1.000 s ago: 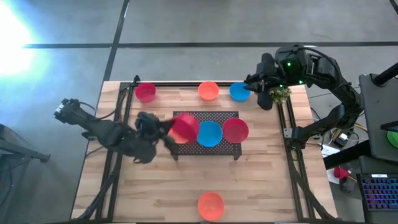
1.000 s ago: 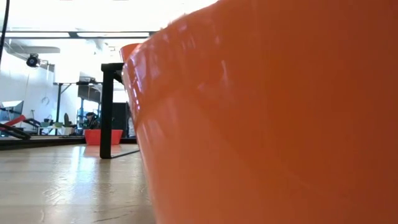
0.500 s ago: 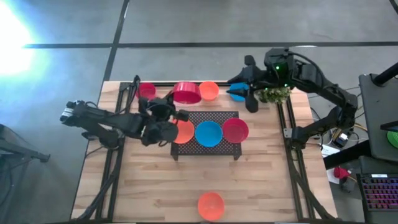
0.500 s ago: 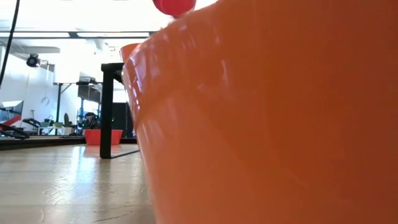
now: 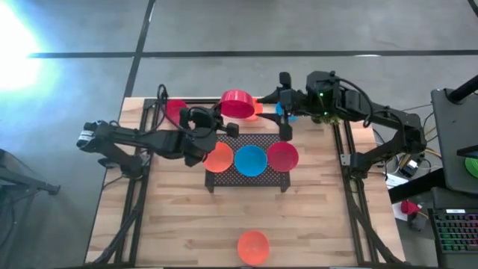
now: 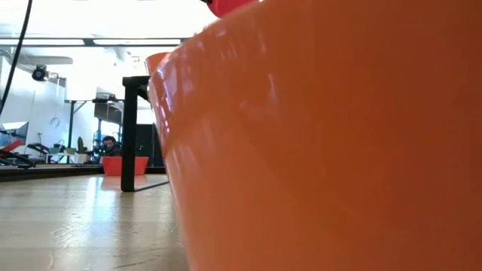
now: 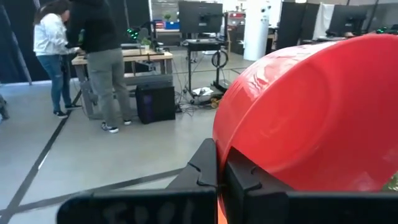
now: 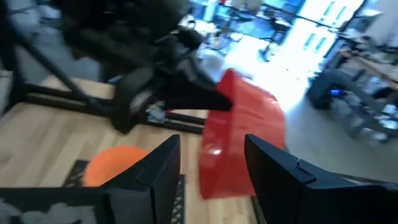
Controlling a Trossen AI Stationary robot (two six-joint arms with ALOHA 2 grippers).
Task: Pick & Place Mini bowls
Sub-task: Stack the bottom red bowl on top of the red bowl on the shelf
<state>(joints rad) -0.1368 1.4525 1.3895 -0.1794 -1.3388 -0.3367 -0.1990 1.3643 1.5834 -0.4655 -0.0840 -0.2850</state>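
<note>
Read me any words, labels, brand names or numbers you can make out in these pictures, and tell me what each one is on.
None can be read.
The left gripper, holding a red bowl, bears faint scrawled marks on its front bar: too blurred to read.
The bowls, the mesh rack and the wooden table show no lettering.

No readable text, labels, brands or numbers anywhere: none on the bowls, the rack, the arms or the room's monitors behind.
</note>
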